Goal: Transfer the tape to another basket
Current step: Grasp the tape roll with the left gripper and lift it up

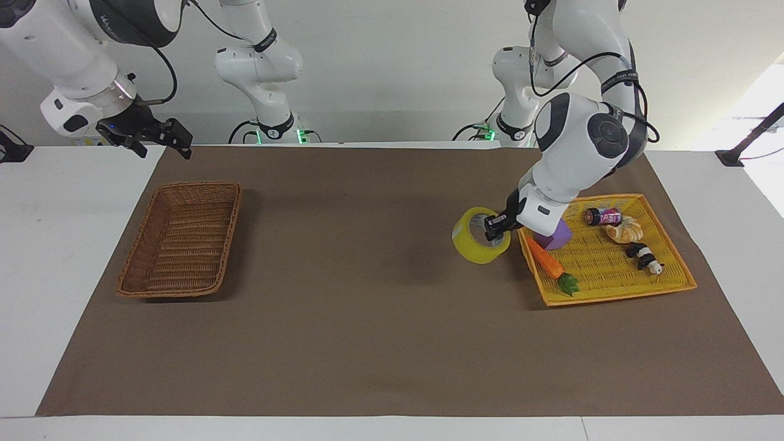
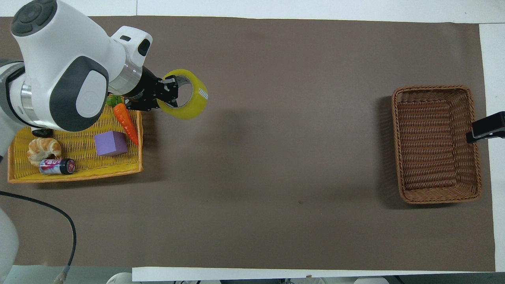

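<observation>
The yellow tape (image 1: 479, 245) (image 2: 188, 105) hangs in the air over the brown mat, just outside the yellow tray's rim, with my left gripper (image 1: 495, 228) (image 2: 170, 91) shut on its wall, one finger inside the core. The brown wicker basket (image 1: 180, 239) (image 2: 436, 144) lies at the right arm's end of the table with nothing in it. My right gripper (image 1: 160, 142) (image 2: 484, 128) waits open in the air beside the basket's rim, toward the table edge.
A yellow mesh tray (image 1: 674, 285) (image 2: 75, 173) at the left arm's end holds a carrot (image 1: 547, 262), a purple block (image 2: 110, 143), a croissant (image 2: 43, 148), a small can (image 2: 57, 166) and a panda figure (image 1: 643, 257). A brown mat (image 1: 367, 306) covers the table between tray and basket.
</observation>
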Available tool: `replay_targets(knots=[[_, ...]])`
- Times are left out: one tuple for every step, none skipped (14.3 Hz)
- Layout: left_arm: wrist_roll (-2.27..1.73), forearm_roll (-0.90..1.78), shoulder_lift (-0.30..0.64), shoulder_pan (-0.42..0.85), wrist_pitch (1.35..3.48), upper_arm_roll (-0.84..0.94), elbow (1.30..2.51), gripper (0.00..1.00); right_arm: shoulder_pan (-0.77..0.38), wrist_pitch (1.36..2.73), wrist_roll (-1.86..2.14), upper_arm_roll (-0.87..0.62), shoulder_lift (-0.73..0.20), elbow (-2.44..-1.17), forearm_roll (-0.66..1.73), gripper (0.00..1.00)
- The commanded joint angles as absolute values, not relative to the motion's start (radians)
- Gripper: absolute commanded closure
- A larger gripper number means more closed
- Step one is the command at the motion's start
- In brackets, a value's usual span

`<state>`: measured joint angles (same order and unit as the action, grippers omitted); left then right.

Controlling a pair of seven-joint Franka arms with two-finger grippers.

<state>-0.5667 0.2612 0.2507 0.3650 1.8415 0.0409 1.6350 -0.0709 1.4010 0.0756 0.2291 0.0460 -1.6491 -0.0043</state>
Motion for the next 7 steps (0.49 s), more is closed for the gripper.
replay_targets(knots=[[-0.606,0.255,0.245,0.42,1.855,0.021,1.628,1.0,-0.069,1.37,0.104,0.218,0.077,-1.671,-0.012,0.01],[-0.609,0.255,0.244,0.429,1.855,0.021,1.629,1.0,-0.071,1.367,0.13,0.213,0.08,-1.671,0.009,0.01],[-0.611,0.255,0.244,0.439,1.855,0.021,1.631,1.0,-0.071,1.387,0.162,0.216,0.08,-1.68,0.123,0.01],[-0.611,0.255,0.244,0.439,1.855,0.021,1.626,1.0,-0.071,1.454,0.173,0.216,0.081,-1.704,0.231,0.01],[-0.611,0.253,0.244,0.439,1.856,0.021,1.626,1.0,-0.081,1.512,0.176,0.212,0.075,-1.719,0.314,0.01],[-0.609,0.253,0.244,0.439,1.856,0.021,1.629,1.0,-0.121,1.532,0.176,0.212,0.054,-1.723,0.406,0.01],[-0.607,0.253,0.244,0.437,1.856,0.018,1.629,1.0,-0.147,1.566,0.175,0.212,0.019,-1.723,0.508,0.01]])
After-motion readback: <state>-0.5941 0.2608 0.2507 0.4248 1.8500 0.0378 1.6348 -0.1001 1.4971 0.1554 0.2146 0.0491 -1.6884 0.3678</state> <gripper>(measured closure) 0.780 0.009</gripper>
